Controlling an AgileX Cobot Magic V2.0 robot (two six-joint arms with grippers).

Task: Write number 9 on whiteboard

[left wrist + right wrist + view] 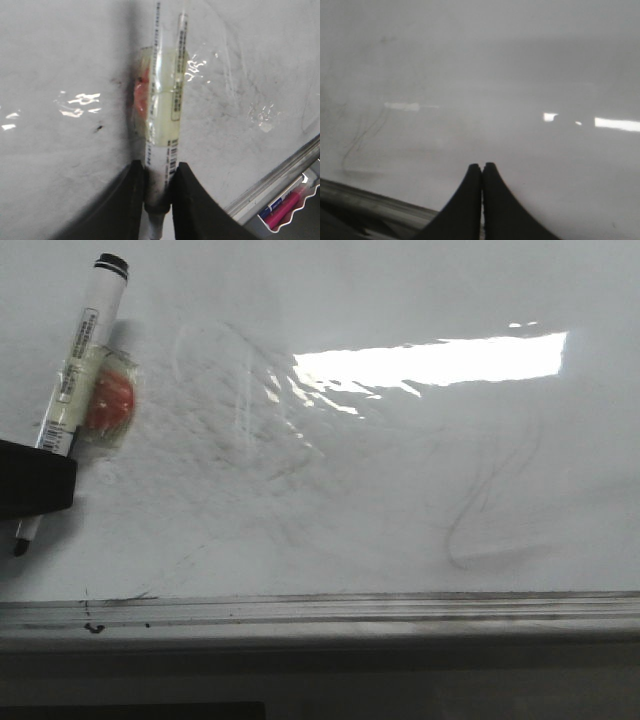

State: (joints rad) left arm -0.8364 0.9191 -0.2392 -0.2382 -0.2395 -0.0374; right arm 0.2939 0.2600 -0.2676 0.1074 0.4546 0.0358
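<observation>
The whiteboard [380, 490] fills the front view, glossy white with faint grey erased marks and a bright glare patch. No black number 9 shows on it. My left gripper [35, 480] at the far left is shut on a white marker [80, 365] with a black cap end, a red object taped to its side; the tip points toward the board's bottom ledge. In the left wrist view the fingers [135, 190] clamp the marker [162, 150] near its tip end. My right gripper [482, 167] is shut and empty over the board; it does not show in the front view.
A grey metal-edged ledge [320, 608] runs along the board's near edge, with small black ink spots at its left. A faint grey erased squiggle [490, 510] lies at the right. A tray with pink and blue markers [287, 207] sits on the near side of the ledge.
</observation>
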